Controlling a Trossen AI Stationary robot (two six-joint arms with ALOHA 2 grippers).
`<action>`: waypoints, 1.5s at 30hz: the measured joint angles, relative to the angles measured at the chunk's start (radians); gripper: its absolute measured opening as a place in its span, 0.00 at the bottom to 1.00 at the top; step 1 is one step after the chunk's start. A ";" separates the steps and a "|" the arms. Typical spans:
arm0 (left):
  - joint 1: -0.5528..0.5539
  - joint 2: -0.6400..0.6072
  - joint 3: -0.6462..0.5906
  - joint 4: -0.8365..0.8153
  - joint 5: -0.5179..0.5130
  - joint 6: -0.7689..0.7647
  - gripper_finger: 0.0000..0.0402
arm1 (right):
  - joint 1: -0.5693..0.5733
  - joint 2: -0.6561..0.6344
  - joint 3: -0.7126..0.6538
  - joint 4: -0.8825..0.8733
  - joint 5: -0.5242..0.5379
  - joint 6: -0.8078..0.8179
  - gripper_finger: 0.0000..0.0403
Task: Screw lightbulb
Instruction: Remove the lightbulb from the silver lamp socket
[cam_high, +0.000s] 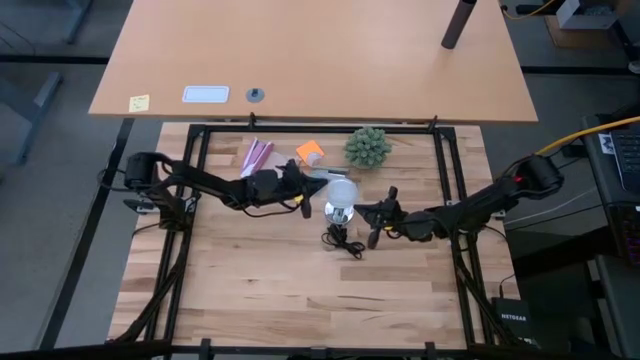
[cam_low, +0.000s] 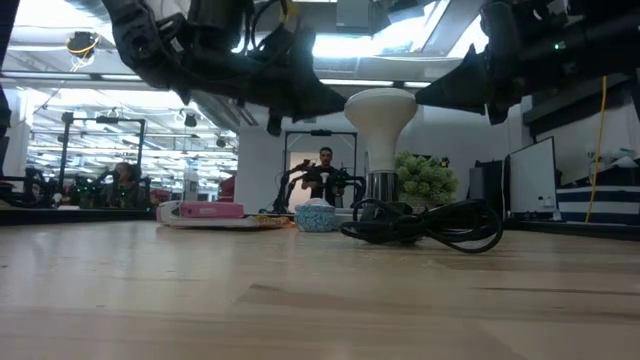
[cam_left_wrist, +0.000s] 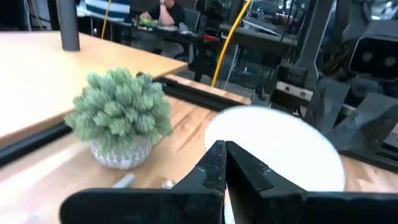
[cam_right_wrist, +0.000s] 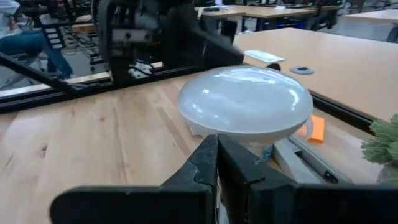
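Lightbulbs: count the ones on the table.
1. The lightbulb stands upright in the silver socket at mid-table, just in front of the green plant. None other shows.

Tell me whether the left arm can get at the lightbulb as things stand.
Probably yes. The left gripper sits right beside the lightbulb, jaws shut, with nothing between them. The right gripper hovers at the bulb's other side, also shut, and could crowd a wide grasp. The jaws would have to open first.
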 joint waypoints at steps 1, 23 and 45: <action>-0.002 0.013 0.000 0.011 0.000 -0.009 0.00 | 0.000 0.006 0.000 0.011 0.006 0.000 0.04; -0.109 0.054 0.001 0.081 0.017 -0.051 0.00 | -0.034 0.017 -0.001 -0.004 0.175 -0.001 0.04; -0.130 0.048 0.023 0.100 -0.006 0.015 0.00 | -0.233 0.005 0.000 -0.011 -0.084 -0.040 0.04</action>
